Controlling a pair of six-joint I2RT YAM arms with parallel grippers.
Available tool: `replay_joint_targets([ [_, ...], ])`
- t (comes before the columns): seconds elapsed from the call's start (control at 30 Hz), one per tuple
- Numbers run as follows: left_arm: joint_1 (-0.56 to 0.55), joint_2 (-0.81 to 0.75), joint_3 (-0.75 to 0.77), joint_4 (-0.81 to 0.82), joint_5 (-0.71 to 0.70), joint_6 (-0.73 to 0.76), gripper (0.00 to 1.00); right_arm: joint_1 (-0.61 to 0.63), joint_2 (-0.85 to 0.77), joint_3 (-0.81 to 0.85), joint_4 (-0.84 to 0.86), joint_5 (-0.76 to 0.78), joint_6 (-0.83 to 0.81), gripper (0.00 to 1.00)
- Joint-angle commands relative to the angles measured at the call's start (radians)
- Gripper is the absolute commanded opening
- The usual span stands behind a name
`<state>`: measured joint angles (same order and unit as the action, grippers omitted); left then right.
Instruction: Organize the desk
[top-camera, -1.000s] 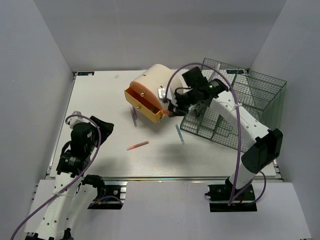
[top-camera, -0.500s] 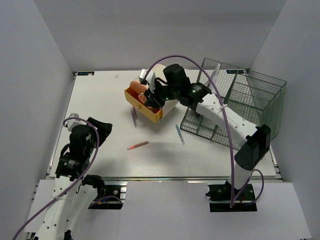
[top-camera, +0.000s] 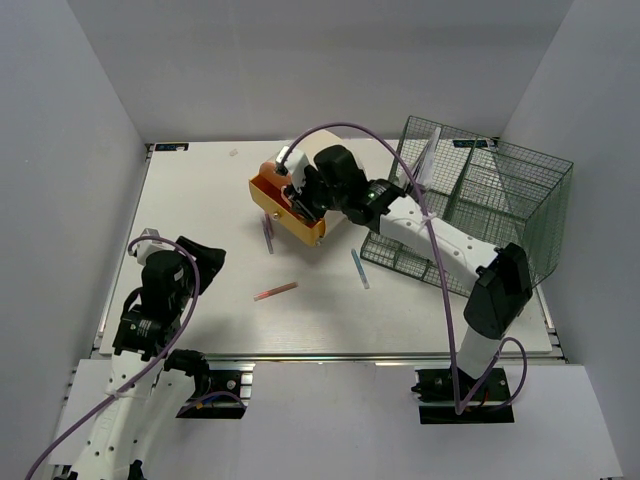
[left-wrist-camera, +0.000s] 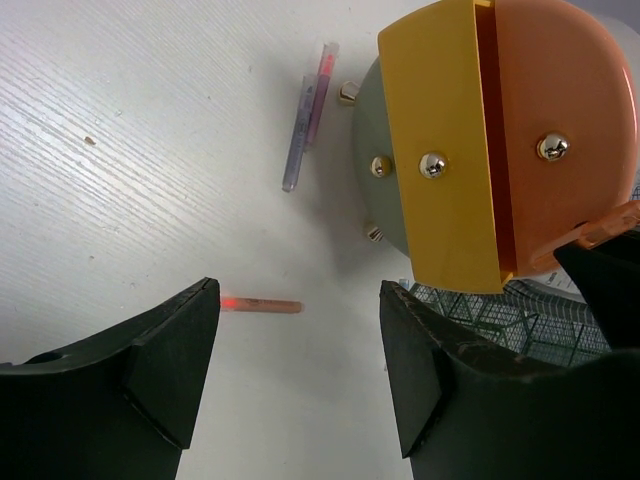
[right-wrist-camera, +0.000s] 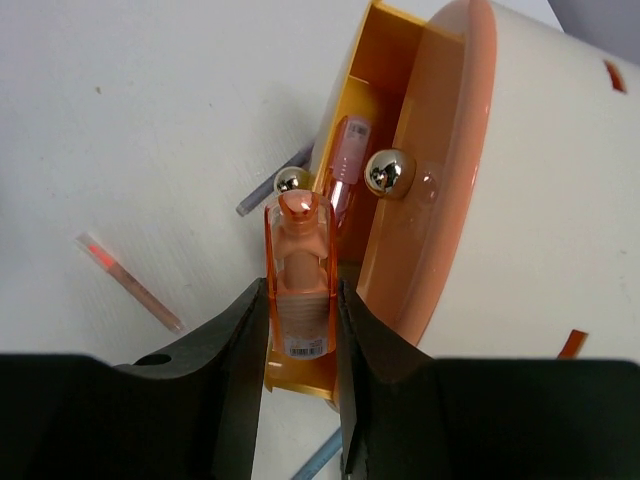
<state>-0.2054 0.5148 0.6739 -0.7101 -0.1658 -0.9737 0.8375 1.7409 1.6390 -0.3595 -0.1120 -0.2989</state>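
Observation:
The white desk (top-camera: 200, 200) carries a cream container (top-camera: 318, 150) with an orange rim, lying tilted, its yellow drawer (top-camera: 285, 215) pulled open. My right gripper (right-wrist-camera: 300, 300) is shut on an orange highlighter (right-wrist-camera: 298, 250), held right at the drawer's opening (right-wrist-camera: 385, 70), where a pink pen (right-wrist-camera: 346, 160) lies inside. From above, that gripper (top-camera: 303, 196) sits over the drawer. My left gripper (left-wrist-camera: 297, 330) stands open and empty above the desk, at the near left (top-camera: 195, 256). A red pen (top-camera: 275, 291) lies on the desk ahead of it.
A dark green wire basket (top-camera: 480, 200) stands at the right, tipped on its side. A blue pen (top-camera: 359, 268) lies by its front edge. Purple and pink pens (top-camera: 268, 235) lie just left of the drawer. The aluminium rail (top-camera: 320, 360) runs along the near edge.
My right arm has swung left with the orange highlighter, from the container's right side to the mouth of the yellow drawer. The left arm has barely shifted.

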Motion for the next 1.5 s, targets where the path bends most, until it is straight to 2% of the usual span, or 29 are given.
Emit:
replay_joint_targets([
  [0.0, 0.004, -0.007, -0.008, 0.011, 0.011, -0.005, 0.75, 0.009, 0.002, -0.025, 0.067, 0.054, 0.004, 0.00],
  [0.2, 0.004, -0.012, -0.010, 0.011, 0.014, -0.006, 0.75, 0.008, 0.011, -0.044, 0.074, 0.066, -0.011, 0.00],
  [0.33, 0.004, -0.015, -0.010, 0.008, 0.012, -0.010, 0.75, 0.009, 0.020, -0.042, 0.070, 0.067, -0.019, 0.16],
  [0.67, 0.004, -0.021, -0.010, 0.008, 0.014, -0.014, 0.75, 0.008, 0.014, -0.033, 0.060, 0.040, -0.020, 0.35],
  [1.03, 0.004, -0.016, -0.014, 0.018, 0.018, -0.016, 0.75, 0.008, 0.008, -0.011, 0.045, 0.014, -0.016, 0.40],
  [1.17, 0.004, -0.013, -0.014, 0.023, 0.020, -0.016, 0.75, 0.008, 0.006, -0.010, 0.042, 0.006, -0.017, 0.45],
  [1.33, 0.004, -0.010, -0.013, 0.027, 0.022, -0.016, 0.74, 0.009, 0.008, -0.005, 0.042, 0.000, -0.017, 0.46],
  [1.4, 0.004, -0.009, -0.014, 0.029, 0.023, -0.016, 0.74, 0.008, 0.000, -0.005, 0.045, -0.041, -0.017, 0.40],
  [1.43, 0.004, -0.007, -0.014, 0.029, 0.022, -0.016, 0.75, 0.002, -0.004, -0.008, 0.045, -0.073, -0.038, 0.26],
  [1.47, 0.004, -0.006, -0.014, 0.029, 0.023, -0.016, 0.75, 0.005, -0.009, -0.011, 0.045, -0.113, -0.055, 0.17],
])
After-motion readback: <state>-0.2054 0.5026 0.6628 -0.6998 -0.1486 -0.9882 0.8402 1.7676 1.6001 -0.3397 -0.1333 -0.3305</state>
